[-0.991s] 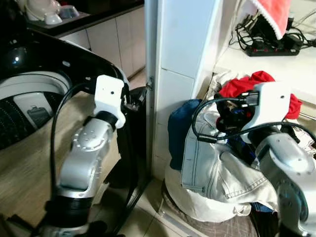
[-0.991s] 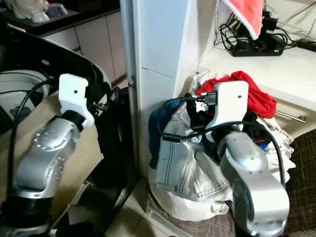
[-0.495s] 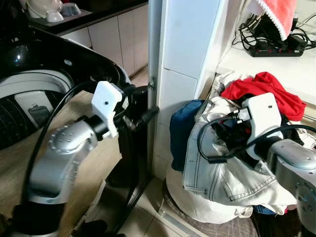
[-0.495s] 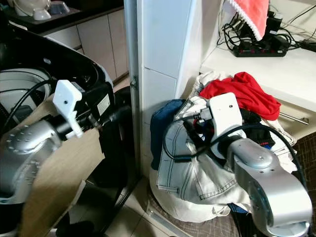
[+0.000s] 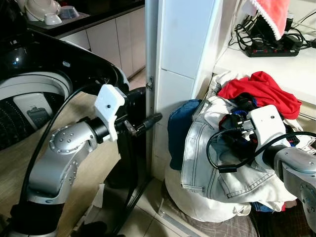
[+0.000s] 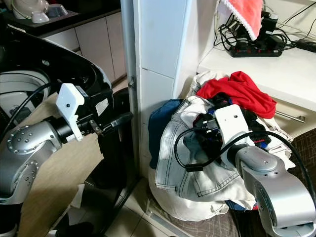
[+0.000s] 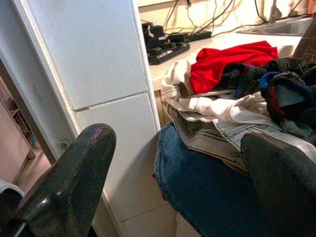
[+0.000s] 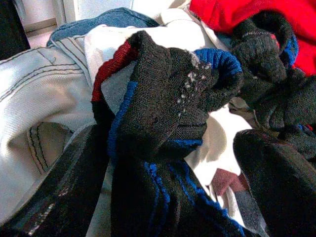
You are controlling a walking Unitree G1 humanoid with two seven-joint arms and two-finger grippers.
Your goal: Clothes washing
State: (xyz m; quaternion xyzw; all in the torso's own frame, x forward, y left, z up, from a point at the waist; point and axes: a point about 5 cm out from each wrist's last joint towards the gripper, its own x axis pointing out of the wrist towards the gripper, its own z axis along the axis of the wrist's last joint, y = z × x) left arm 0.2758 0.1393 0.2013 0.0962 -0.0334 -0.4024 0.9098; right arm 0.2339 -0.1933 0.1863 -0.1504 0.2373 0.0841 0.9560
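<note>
A heap of laundry sits in a white bag [image 5: 197, 202] on a brown chair to the right of a white pillar. It holds light denim jeans [image 5: 217, 168], a red garment [image 5: 261, 89], a dark blue piece [image 5: 177, 128] and a black knit garment with blue and red stripes [image 8: 163, 98]. My right gripper [image 8: 168, 163] is pushed into the top of the heap, open, with one finger on each side of the knit garment. My left gripper [image 5: 150, 119] is held out level toward the pillar, open and holding nothing. A top-loading washing machine [image 5: 29, 94] stands at the left with its black lid raised.
The white pillar [image 5: 182, 49] stands between the washer and the heap. Behind the heap is a white counter [image 5: 266, 64] with a power strip [image 5: 274, 47], cables and a hanging pink towel [image 5: 271, 12]. Tiled floor shows below the bag.
My left gripper has swung round from pointing away to pointing right at the pillar. My right wrist has sunk lower into the heap.
</note>
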